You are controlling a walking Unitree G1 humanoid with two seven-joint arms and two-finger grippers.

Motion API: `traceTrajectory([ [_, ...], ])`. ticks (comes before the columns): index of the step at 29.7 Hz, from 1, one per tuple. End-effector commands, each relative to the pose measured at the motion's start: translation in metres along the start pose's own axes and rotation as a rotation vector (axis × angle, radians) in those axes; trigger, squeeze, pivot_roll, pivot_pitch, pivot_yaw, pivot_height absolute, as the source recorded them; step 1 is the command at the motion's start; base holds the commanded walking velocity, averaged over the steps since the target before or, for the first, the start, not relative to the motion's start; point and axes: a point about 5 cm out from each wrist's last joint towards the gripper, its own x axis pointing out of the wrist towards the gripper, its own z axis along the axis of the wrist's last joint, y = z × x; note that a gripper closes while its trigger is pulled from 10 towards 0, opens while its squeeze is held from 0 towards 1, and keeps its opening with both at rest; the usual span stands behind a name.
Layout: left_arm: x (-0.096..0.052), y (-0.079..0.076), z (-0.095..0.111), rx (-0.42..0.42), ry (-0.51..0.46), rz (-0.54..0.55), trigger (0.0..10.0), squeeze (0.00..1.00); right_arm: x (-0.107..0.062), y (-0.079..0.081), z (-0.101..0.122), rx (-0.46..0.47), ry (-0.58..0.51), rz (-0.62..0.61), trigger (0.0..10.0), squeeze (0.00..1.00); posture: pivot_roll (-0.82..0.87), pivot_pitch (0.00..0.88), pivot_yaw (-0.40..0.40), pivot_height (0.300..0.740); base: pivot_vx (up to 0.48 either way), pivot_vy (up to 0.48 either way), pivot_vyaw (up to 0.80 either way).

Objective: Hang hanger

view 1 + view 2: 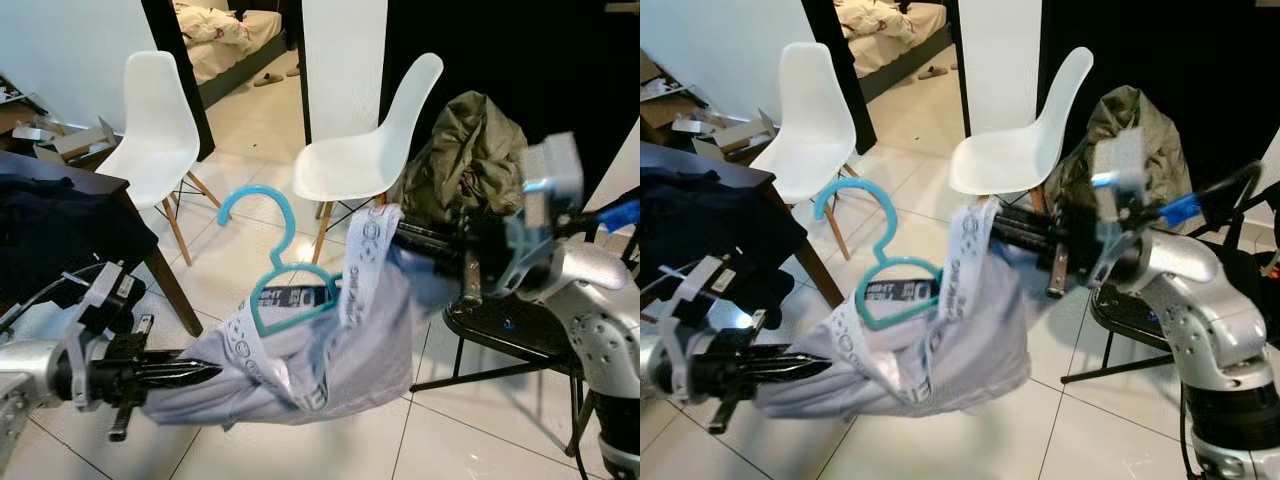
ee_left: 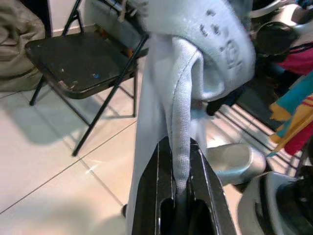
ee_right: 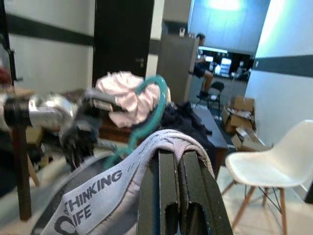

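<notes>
Teal plastic hanger (image 1: 275, 262): curved hook pointing up, slightly tilted, shoulders inside pale grey soft fabric garment (image 1: 300, 360) (lettered elastic waistband). Held mid-air above tiled floor (image 1: 470, 430), stretched between left gripper (image 1: 205, 373) and right gripper (image 1: 405, 236), both jaws clamped on cloth.

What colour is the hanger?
Teal. The hanger shows best in the left eye view, tucked in a pale garment.
</notes>
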Motion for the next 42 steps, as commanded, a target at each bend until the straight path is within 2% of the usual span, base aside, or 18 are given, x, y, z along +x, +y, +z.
traceTrajectory([
  [1, 0.003, 0.002, -0.006, -0.002, 0.017, 0.019, 10.0, 0.0, 0.007, 0.006, 0.012, -0.016, -0.056, 0.036, 0.0, 0.0, -0.03, 0.068, 0.075, 0.74, 0.0, 0.0, 0.0],
  [7, 0.006, -0.002, -0.01, -0.018, 0.019, -0.002, 10.0, 0.0, 0.009, 0.01, 0.018, -0.005, -0.094, 0.037, 0.0, 0.0, -0.03, 0.072, 0.077, 0.74, 0.0, 0.0, 0.0],
  [15, 0.011, -0.003, -0.012, -0.017, 0.013, -0.009, 10.0, 0.0, 0.016, 0.019, 0.01, 0.041, -0.089, 0.072, 0.0, 0.0, -0.03, 0.073, 0.076, 0.74, 0.0, 0.0, 0.0],
  [18, 0.014, -0.002, -0.012, -0.013, 0.003, -0.008, 10.0, 0.0, 0.02, 0.033, -0.022, 0.016, 0.1, 0.116, 0.0, 0.0, -0.03, 0.075, 0.076, 0.74, 0.0, 0.0, 0.0],
  [19, 0.014, -0.002, -0.012, -0.012, 0.002, -0.007, 10.0, 0.0, 0.021, 0.036, -0.029, 0.014, 0.139, 0.117, 2.2, 0.0, -0.03, 0.076, 0.076, 0.74, 0.0, 0.0, 0.0],
  [20, 0.014, -0.002, -0.012, -0.01, 0.001, -0.006, 10.0, 0.0, 0.02, 0.036, -0.033, 0.037, 0.159, 0.111, 10.0, 0.0, -0.03, 0.076, 0.076, 0.74, 0.0, 0.0, 0.0],
  [22, 0.015, -0.002, -0.013, -0.009, 0.0, -0.004, 10.0, 0.0, 0.019, 0.036, -0.036, 0.07, 0.17, 0.102, 10.0, 0.0, -0.03, 0.076, 0.076, 0.74, 0.0, 0.0, 0.0],
  [23, 0.015, -0.002, -0.013, -0.009, 0.0, -0.002, 10.0, 0.0, 0.018, 0.035, -0.035, 0.073, 0.172, 0.096, 10.0, 1.0, -0.03, 0.078, 0.077, 0.74, 0.0, 0.0, 0.0],
  [30, 0.014, -0.001, -0.013, -0.001, -0.001, 0.013, 10.0, 0.0, 0.01, 0.033, -0.034, 0.07, 0.19, 0.083, 10.0, 1.0, -0.03, 0.078, 0.075, 0.74, 0.0, 0.0, 0.0],
  [33, 0.014, 0.006, -0.013, 0.042, 0.011, 0.084, 10.0, 0.0, -0.01, 0.029, -0.035, 0.038, 0.279, 0.063, 10.0, 1.0, -0.03, 0.078, 0.072, 0.74, 0.0, 0.0, 0.0],
  [34, 0.014, 0.006, -0.013, 0.042, 0.011, 0.084, 10.0, 0.0, -0.01, 0.029, -0.035, 0.038, 0.279, 0.063, 10.0, 1.0, -0.03, 0.078, 0.072, 0.74, 0.0, 0.0, 0.0],
  [35, 0.015, 0.008, -0.015, 0.064, 0.024, 0.112, 10.0, 0.0, -0.016, 0.028, -0.036, 0.025, 0.312, 0.057, 10.0, 1.0, -0.03, 0.078, 0.072, 0.74, 0.0, 0.0, 0.0],
  [38, 0.017, 0.023, -0.017, 0.146, 0.016, 0.297, 10.0, 0.0, -0.044, 0.021, -0.044, -0.01, 0.461, -0.009, 10.0, 1.0, -0.03, 0.08, 0.072, 0.74, 0.0, 0.0, 0.0],
  [41, 0.017, 0.025, -0.017, 0.156, 0.011, 0.327, 10.0, 0.0, -0.048, 0.02, -0.045, -0.012, 0.488, -0.019, 10.0, 1.0, -0.03, 0.08, 0.072, 0.74, 0.0, 0.0, 0.0],
  [42, 0.019, 0.028, -0.019, 0.185, 0.01, 0.377, 10.0, 0.0, -0.054, 0.019, -0.048, -0.015, 0.532, -0.034, 10.0, 1.0, -0.03, 0.082, 0.072, 0.74, 0.0, 0.0, 0.0],
])
